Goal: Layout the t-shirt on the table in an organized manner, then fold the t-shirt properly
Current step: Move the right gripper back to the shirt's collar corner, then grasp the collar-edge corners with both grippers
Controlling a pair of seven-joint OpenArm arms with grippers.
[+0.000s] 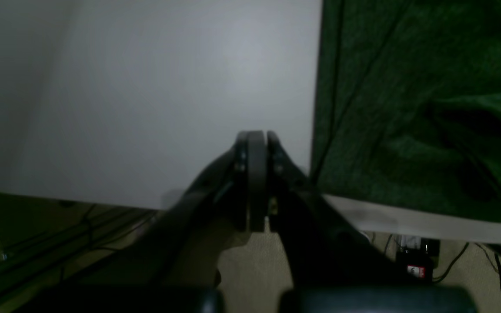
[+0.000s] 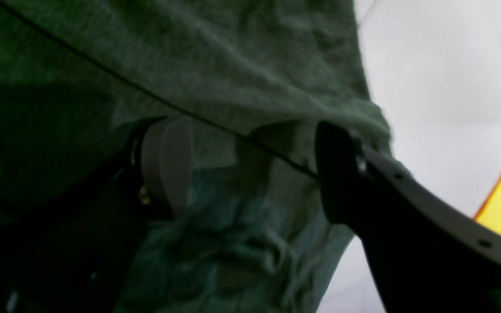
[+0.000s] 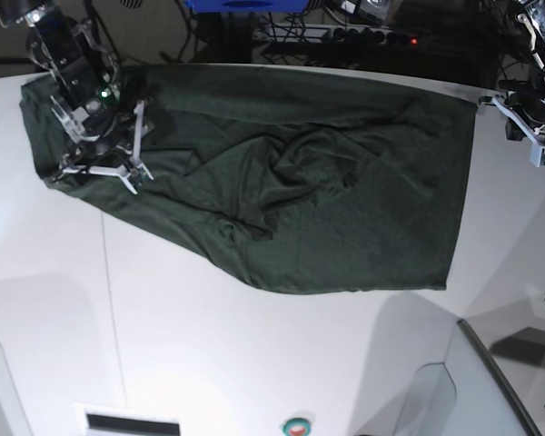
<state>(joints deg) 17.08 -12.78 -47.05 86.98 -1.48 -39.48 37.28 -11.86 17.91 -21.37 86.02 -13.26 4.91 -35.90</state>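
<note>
- One t-shirt (image 3: 291, 182), dark green, sprawled along the far edge of the table (image 3: 254, 354), rumpled in the middle.
- right gripper (image 3: 132, 150) sits over the shirt's far-left end, jaws spread wide; looks like nothing's pinched, but it's blurry.
- left gripper (image 3: 536, 136) hangs at the far-right corner, jaws closed, empty.

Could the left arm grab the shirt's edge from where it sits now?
Probably yes. The left gripper hangs over bare table just beside the shirt's straight edge, and nothing lies between them. Its jaws are shut, so they'd have to open first.
</note>
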